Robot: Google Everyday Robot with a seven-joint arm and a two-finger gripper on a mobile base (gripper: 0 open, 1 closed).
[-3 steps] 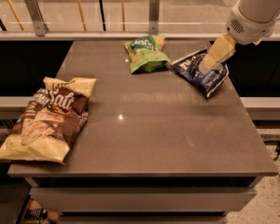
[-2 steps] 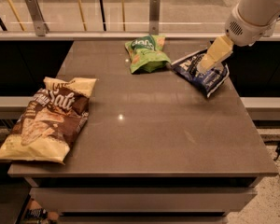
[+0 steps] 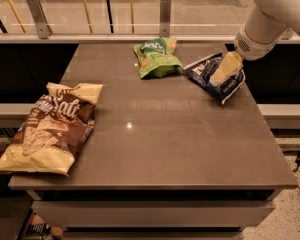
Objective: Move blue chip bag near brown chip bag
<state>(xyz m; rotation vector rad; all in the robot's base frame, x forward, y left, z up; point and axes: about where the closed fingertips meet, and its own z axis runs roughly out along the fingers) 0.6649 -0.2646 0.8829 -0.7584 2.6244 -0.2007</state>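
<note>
The blue chip bag (image 3: 202, 69), small, crinkled and dark navy with white lettering, lies at the table's far right. My gripper (image 3: 223, 73) comes down from the upper right and hovers open above this bag, covering its middle. The brown chip bag (image 3: 52, 129), large with pale yellow ends and white "Salt" lettering, lies flat at the table's left front corner, far from the blue bag.
A small green chip bag (image 3: 156, 58) lies at the back middle of the grey-brown table (image 3: 180, 144), just left of the blue bag. A railing with posts runs behind the table. The table's right edge is close to the blue bag.
My gripper has lowered slightly towards the blue chip bag. The bags have not visibly moved.
</note>
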